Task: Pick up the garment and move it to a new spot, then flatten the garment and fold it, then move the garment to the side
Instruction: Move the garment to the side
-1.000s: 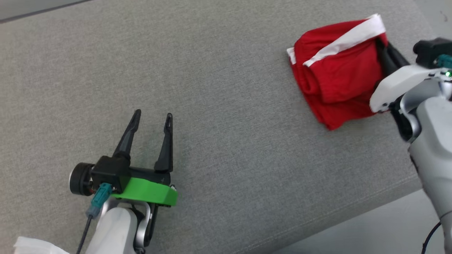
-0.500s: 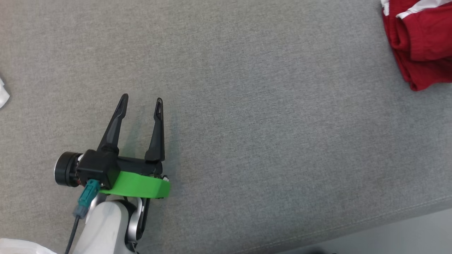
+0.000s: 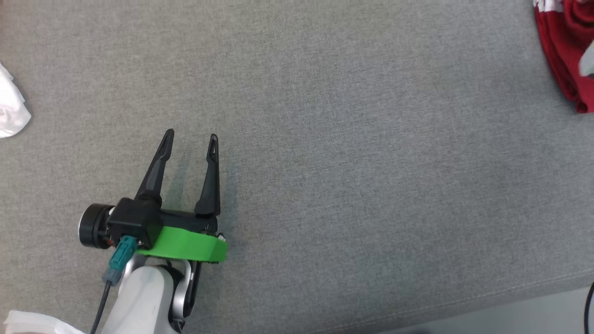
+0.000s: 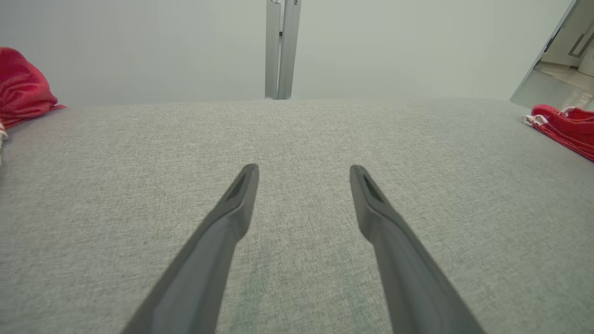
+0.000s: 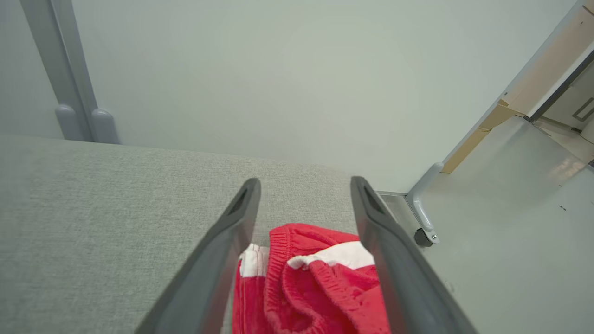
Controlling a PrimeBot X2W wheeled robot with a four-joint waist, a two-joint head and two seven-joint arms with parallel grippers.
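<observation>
At the far left edge of the head view a crumpled white cloth (image 3: 11, 111) lies on the desk (image 3: 371, 185), whose top is grey woven fabric with a fine, even grain and a stitched seam along its lower right border. Right of it, at lower left, the left claw (image 3: 191, 135) hangs over bare fabric. Its two long, tapering black fingers are spread wide with nothing between them, and they rise from a boxy black body with a glossy green collar (image 3: 185, 243). Its wrist view shows a soft red bundle (image 4: 23, 88) at the left edge and a slim grey metal post (image 4: 280, 46) at top centre. At the upper right corner of the head view lies the garment (image 3: 561, 55), red knit with white trim, mostly cut off by the frame. In the right wrist view the right claw (image 5: 305, 183) stands wide above it, with a ribbed red hem and a white band showing between the matte fingers. Whether they touch the cloth I cannot tell.

Against a second ago, the camera has swung, so the garment sits at the frame's edge and the white cloth has come into view. The right claw, then shut at the garment's right side, has opened, while the left claw's spread is unchanged
</observation>
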